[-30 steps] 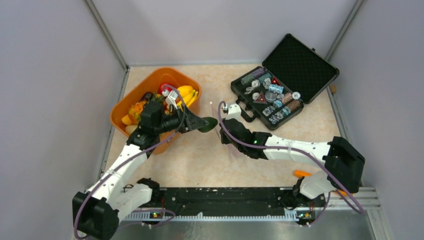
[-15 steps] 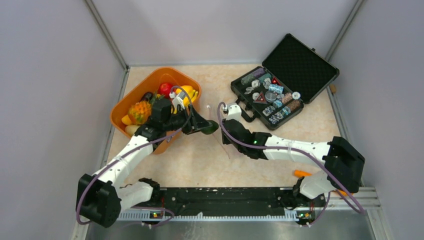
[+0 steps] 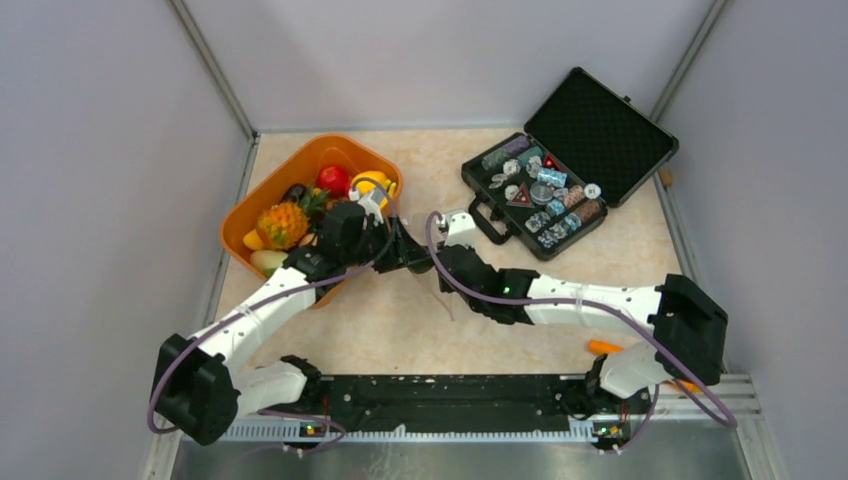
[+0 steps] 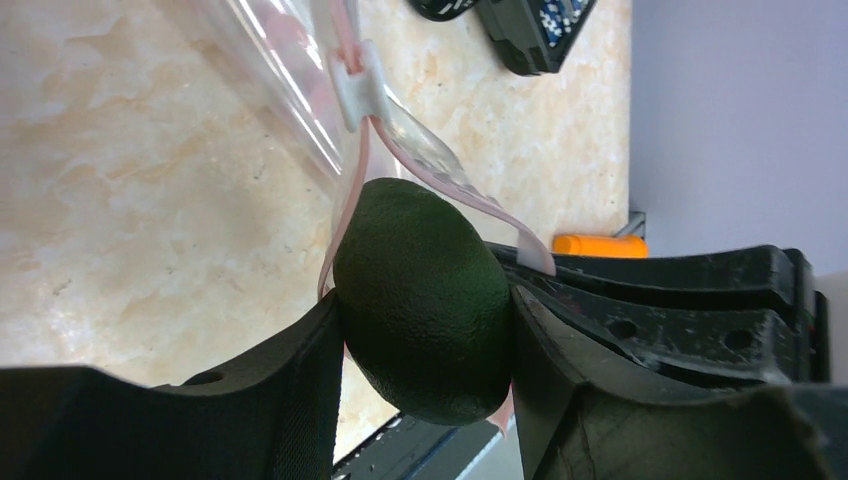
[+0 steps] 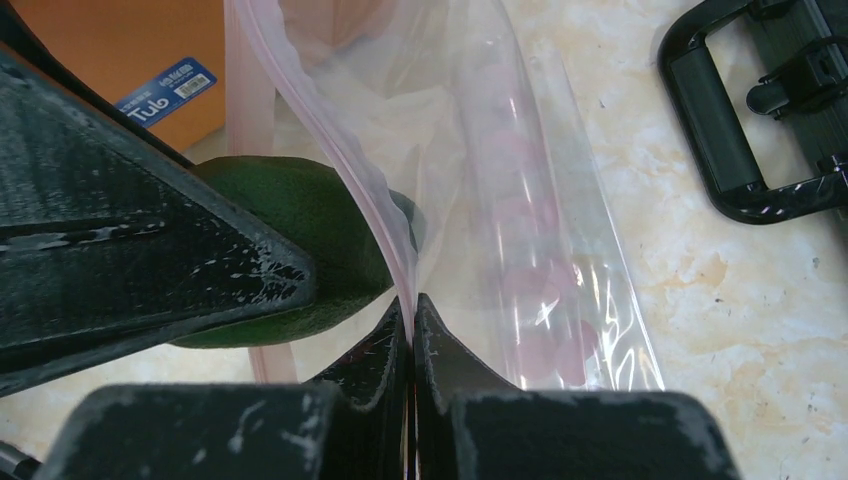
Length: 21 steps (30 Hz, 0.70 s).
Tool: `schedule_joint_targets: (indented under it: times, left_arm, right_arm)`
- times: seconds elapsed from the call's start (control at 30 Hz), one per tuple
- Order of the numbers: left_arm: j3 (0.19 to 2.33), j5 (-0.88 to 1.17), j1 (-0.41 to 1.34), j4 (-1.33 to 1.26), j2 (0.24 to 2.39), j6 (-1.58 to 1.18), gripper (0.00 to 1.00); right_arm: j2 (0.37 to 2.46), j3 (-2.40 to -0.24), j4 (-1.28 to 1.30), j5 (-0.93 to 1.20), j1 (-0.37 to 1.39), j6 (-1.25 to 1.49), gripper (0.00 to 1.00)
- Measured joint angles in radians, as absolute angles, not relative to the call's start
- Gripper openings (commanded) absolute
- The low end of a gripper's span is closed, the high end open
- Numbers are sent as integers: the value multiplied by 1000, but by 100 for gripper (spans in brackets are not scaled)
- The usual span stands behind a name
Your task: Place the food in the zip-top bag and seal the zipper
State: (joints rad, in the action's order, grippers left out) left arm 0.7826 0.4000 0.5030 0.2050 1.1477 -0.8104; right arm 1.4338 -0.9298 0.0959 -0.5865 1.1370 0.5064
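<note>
The left gripper (image 4: 425, 330), jaws partly apart, clamps a dark green food piece (image 4: 415, 265) (avocado-like) that touches the zip-top bag (image 5: 520, 200) at its mouth. The right gripper (image 5: 412, 310) pinches the zipper (image 5: 345, 160), fully closed.

The left gripper (image 4: 422, 325) clamps a green toy fruit (image 4: 425, 290).
The pink zipper (image 4: 345, 210) touches its top, below a white slider (image 4: 362, 85).

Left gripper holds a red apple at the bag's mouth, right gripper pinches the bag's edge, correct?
No, not a red apple: the left wrist view shows the left gripper holding a dark green avocado. The right gripper does pinch the zip-top bag at its edge.
</note>
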Motion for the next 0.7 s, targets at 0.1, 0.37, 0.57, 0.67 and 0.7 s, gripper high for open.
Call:
schedule_joint_targets:
  times: [0.1, 0.37, 0.57, 0.67, 0.7]
  left_arm:
    - [785, 353, 516, 212, 1150, -810, 51]
    - [828, 332, 551, 210, 1177, -806, 74]
    - [848, 331, 559, 206, 1168, -792, 82]
    - [863, 323, 559, 233, 1141, -772, 88]
    - [874, 318, 561, 249, 1126, -759, 90]
  right_arm:
    - [1424, -930, 96, -586, 1137, 508, 0]
    - [1341, -930, 89, -580, 1137, 525, 0]
    - [1321, -929, 90, -579, 1135, 543, 0]
    - [1317, -914, 89, -569, 1124, 559, 0]
    - [1313, -907, 91, -560, 1116, 566, 0]
